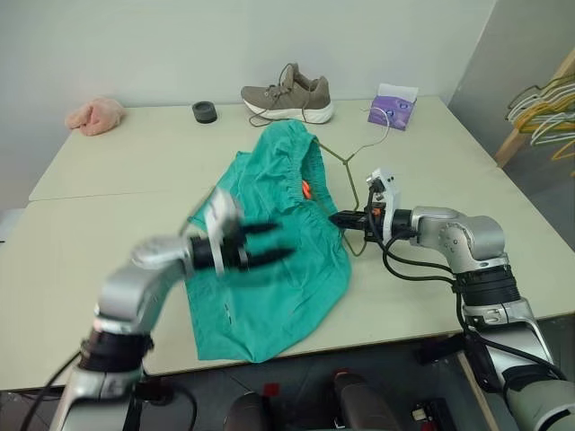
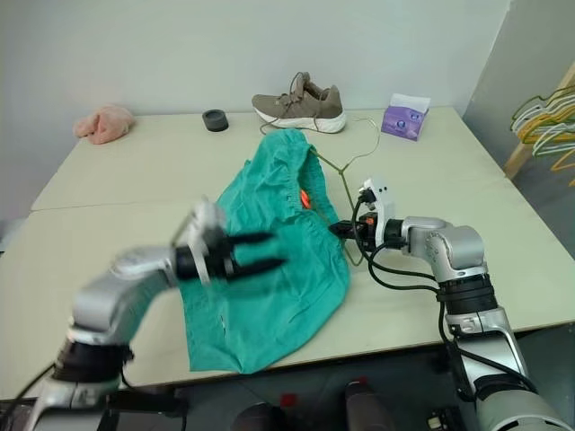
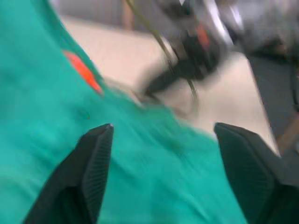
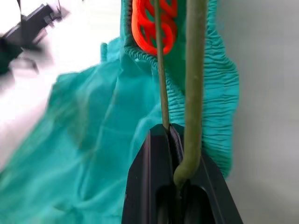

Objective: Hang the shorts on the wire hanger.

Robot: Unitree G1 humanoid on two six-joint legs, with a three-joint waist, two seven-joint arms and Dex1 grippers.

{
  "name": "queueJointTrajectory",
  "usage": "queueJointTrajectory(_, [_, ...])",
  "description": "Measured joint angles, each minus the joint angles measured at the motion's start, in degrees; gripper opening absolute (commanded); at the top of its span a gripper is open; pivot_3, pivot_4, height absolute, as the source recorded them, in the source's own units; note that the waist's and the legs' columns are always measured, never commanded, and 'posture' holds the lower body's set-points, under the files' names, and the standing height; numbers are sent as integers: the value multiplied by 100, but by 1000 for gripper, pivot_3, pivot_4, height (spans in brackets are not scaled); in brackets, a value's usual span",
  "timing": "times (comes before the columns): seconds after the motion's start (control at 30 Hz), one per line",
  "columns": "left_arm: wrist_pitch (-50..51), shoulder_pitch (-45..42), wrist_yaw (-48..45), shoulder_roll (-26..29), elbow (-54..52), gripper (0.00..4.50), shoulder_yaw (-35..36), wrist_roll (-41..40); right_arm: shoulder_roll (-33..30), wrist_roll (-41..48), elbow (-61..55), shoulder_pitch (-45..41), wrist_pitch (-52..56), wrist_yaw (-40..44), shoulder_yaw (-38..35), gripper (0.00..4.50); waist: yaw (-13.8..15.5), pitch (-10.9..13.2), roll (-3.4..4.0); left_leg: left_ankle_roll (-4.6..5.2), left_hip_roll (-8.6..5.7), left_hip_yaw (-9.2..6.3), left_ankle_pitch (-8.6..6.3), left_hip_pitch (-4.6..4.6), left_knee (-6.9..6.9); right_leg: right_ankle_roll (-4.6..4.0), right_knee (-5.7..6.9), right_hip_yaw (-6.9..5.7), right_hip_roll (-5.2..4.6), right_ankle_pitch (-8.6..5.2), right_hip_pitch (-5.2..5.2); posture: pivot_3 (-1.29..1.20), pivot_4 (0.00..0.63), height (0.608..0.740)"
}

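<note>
Your right claw [image 1: 337, 218] pinches the thin olive-grey wire hanger [image 1: 344, 160] while the open left claw [image 1: 274, 243] hovers over the teal-green fabric shorts [image 1: 269, 269], which could slide off unheld.

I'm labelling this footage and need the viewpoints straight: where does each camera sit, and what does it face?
Left and right eye views: on the head, looking forward and down at the table; both arms show.
Left wrist view: on the left arm, looking past the open left gripper at the shorts.
Right wrist view: on the right arm; the right gripper is shut on the wire hanger.
Shared: both wrist views show the shorts' orange tag.
</note>
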Motion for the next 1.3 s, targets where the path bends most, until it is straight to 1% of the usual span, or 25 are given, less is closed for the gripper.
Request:
queueJointTrajectory(0.07, [-44,-651,-52,191,438,4485,112,-25,-100,-259,-60,42,-333,36,203,0,-8,0,-1,0,-2,2,0,-1,0,1,-1,2,0,0,-1,-161,67,740])
queueJointTrajectory(0.17, [-349,-1391,-347,561,1130,4485,157,139,-156,-562,-91,108,-678,111,464,0,-54,0,-1,-2,0,6,1,0,0,1,1,7,2,1,-6,-165,61,740])
queueJointTrajectory(0.37, [-1329,-2106,-1523,1118,2388,4485,-373,855,-408,-1216,-97,140,-1486,253,922,0,-99,-1,0,-16,0,10,9,-3,-1,0,0,7,1,1,-11,-173,52,740])
queueJointTrajectory(0.5, [-2294,-2453,-2161,1247,3172,4485,-827,1510,-564,-1625,-170,170,-2021,363,1133,0,-136,-2,-1,-14,-2,12,8,-3,3,0,2,8,0,1,-11,-177,49,740])
queueJointTrajectory(0.6, [-2972,-2673,-2474,1236,3701,4485,-1075,1900,-632,-1861,-310,224,-2337,464,1254,0,-155,-2,-2,-6,0,13,3,-3,5,0,4,7,0,1,-11,-180,50,740])
queueJointTrajectory(0.77, [-3881,-2807,-2861,1177,4275,4485,-1289,2290,-686,-2175,-378,333,-2726,566,1402,0,-177,-2,-2,-6,0,17,3,-3,6,0,6,12,0,1,-13,-186,55,740])
queueJointTrajectory(0.83, [-4142,-2801,-2972,1075,4503,4485,-1359,2402,-717,-2276,-439,336,-2864,605,1444,0,-184,-2,-2,-5,1,18,3,-4,9,-1,10,11,0,1,-15,-190,58,740])
queueJointTrajectory(1.03, [-4289,-2668,-3400,998,4497,4485,-1407,2479,-722,-2500,-633,338,-3113,679,1466,0,-220,-2,-2,-5,2,18,3,-3,10,-1,10,13,0,1,-15,-198,65,740])
queueJointTrajectory(1.2, [-4290,-2492,-3396,950,4443,4485,-1523,2652,-723,-2605,-745,338,-3200,715,1466,0,-277,-2,-2,-4,2,15,3,-4,13,-1,15,10,-1,1,-14,-203,71,740])
queueJointTrajectory(1.3, [-4286,-2460,-3394,932,4289,3880,-1559,2720,-722,-2611,-803,339,-3227,718,1465,0,-309,-2,-2,-4,1,15,3,-3,13,-1,15,12,-2,1,-13,-205,74,740])
